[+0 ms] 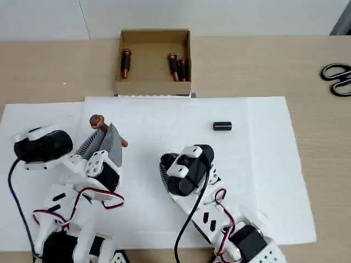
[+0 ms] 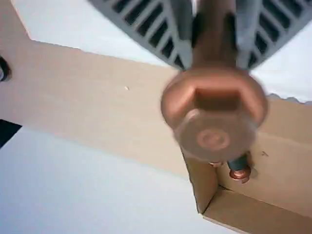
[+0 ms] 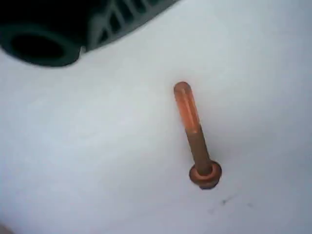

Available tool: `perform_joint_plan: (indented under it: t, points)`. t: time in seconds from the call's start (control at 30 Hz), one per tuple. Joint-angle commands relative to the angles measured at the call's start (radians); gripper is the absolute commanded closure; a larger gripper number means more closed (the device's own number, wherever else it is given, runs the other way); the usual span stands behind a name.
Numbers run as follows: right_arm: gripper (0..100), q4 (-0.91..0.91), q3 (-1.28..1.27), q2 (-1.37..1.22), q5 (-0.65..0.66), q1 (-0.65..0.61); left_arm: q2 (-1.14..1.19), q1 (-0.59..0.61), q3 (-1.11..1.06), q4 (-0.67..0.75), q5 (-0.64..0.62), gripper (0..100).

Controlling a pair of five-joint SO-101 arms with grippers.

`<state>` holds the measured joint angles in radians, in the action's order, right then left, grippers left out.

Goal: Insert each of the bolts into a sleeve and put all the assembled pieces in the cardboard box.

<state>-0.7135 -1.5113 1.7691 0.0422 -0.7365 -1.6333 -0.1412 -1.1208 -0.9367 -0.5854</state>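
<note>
My left claw (image 1: 106,133) is clamped on a bolt (image 1: 98,122) held above the white paper (image 1: 263,181), near its left side. The bolt's long axis runs diagonally. Its flanged head points to the far left, and the shank tip pokes out past the fingers toward the near right. On the left wrist camera the head faces the lens, with the shank pinched between the grey fingers (image 2: 146,24).

I can't tell whether the right claw (image 1: 163,169) is open or closed. It sits over mid-paper, and its wrist camera shows a second bolt (image 3: 197,136) lying flat on the paper.

A black sleeve (image 1: 222,126) lies on its side with its axis left-right. Three assembled pieces (image 1: 126,63) lie in the cardboard box (image 1: 155,86), roughly front-to-back.
</note>
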Motion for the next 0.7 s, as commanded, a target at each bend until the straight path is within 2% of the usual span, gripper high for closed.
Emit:
perform_joint_plan:
  t: [0.0, 0.17, 0.37, 0.67]
  points:
    - [99.5, 0.038, -0.034, 0.051, 0.02, -0.007, -0.009, -0.011, 0.005, 0.041, -0.041, 99]
    - [99.5, 0.107, -0.069, 0.044, 0.032, -0.022, -0.012, -0.097, 0.005, 0.04, -0.104, 99]
    - [99.5, 0.159, -0.098, 0.044, 0.071, -0.117, -0.009, -0.21, -0.005, 0.035, -0.12, 99]
    - [99.5, 0.16, -0.097, 0.044, 0.072, -0.085, -0.009, -0.229, -0.05, 0.035, -0.089, 99]
